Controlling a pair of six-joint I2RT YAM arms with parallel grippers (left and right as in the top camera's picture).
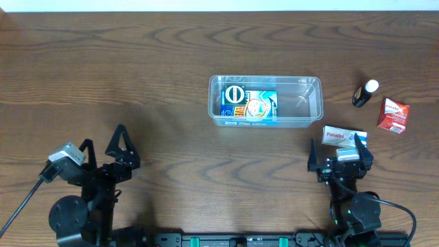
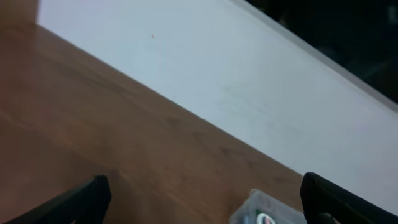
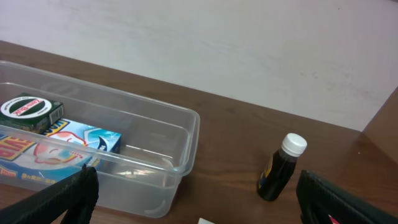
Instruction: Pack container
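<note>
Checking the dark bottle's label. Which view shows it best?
Right wrist: the bottle is close, seen from the side, white cap and yellowish label visible. Overhead shows it small; left wrist misses it.

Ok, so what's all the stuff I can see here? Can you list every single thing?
container: one, clear, in the middle
green box: one, dark green with a white circle, inside the container at its left end
blue box: one, blue and white, inside the container next to the green box
bottle: one, dark with a white cap, right of the container
red box: one, red and white, far right near the bottle
white box: one, white with red and blue, near the container's right front corner
table: one, brown wood
left hand: one, black, open, empty
right hand: one, black, open, empty, by the white box
</note>
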